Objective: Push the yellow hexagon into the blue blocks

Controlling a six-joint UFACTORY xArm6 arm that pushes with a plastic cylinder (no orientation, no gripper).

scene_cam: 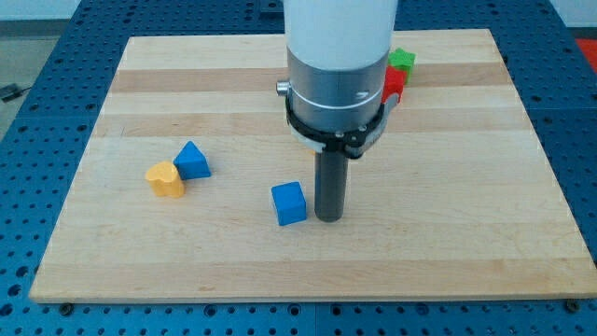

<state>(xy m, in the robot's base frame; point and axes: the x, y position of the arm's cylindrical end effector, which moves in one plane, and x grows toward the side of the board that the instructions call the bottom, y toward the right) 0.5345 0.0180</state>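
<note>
yellow block (167, 179): small, heart-shaped, so it is not the hexagon; lies flat at the view's left, touching the blue triangular block at its upper right.
blue triangular block (193, 161): peak toward the view's top, lying flat, pressed against the yellow block.
blue cube (289, 203): slightly turned, near the view's centre bottom, well apart from the other 2, just beside my tip.
my tip (328, 217): at the cube's right.
</note>
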